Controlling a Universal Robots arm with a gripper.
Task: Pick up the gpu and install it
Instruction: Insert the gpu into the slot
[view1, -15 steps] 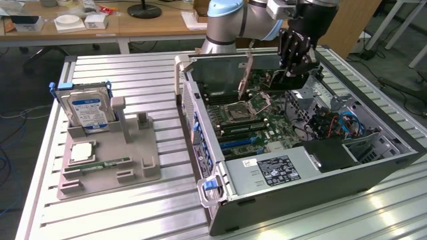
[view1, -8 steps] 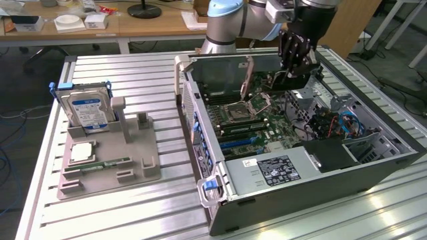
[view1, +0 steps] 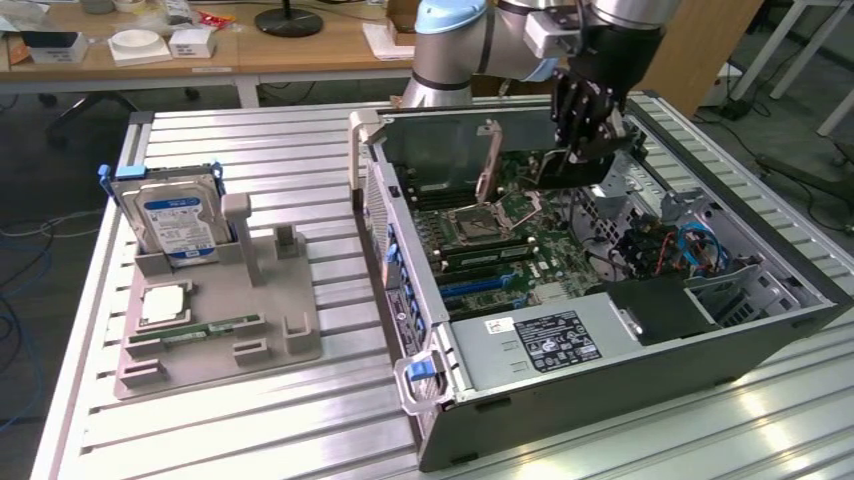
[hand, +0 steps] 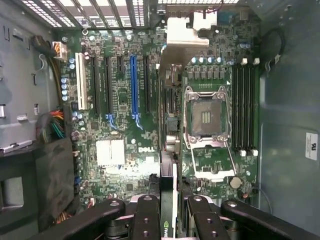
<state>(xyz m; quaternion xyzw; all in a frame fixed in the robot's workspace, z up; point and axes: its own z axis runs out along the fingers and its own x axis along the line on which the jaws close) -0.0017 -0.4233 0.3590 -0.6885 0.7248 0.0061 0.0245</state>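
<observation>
Aluminium slats of a work table (view1: 200, 440) lie nearest the camera, and on them an open computer case (view1: 774, 330) rests on its side. Its near end carries a black-and-white label (view1: 549, 340) and a blue latch (view1: 420, 367).

On the exterior view's left, apart from the case, a grey holder block (view1: 267, 320) carries a narrow RAM stick (view1: 200, 328) lying flat and a square processor chip (view1: 160, 303). Farther back on the block, a blue-labelled hard drive (view1: 174, 220) stands upright in its slot.

Inside the case the green motherboard (view1: 534, 255) lies exposed, with an open processor socket (view1: 478, 218) near its middle. Beyond the socket, toward the case's far end, the arm's gripper (view1: 585, 145) points down into the case. Its black fingers (hand: 146, 220) are closed part-way on the gpu (hand: 169, 225), which they hold on edge above the board.

In the wrist view the card runs away from the fingers, between the long blue expansion slot (hand: 133, 85) and the socket. Its silver end bracket (hand: 186, 35) sits at the far end, by the case's vented wall. The card's lower edge hangs clear of the board.

Behind the table rises the pale blue-and-grey robot arm (view1: 454, 40). Beyond it stand wooden desks (view1: 267, 55) with white boxes (view1: 140, 45) and a black round stand base (view1: 290, 20).
</observation>
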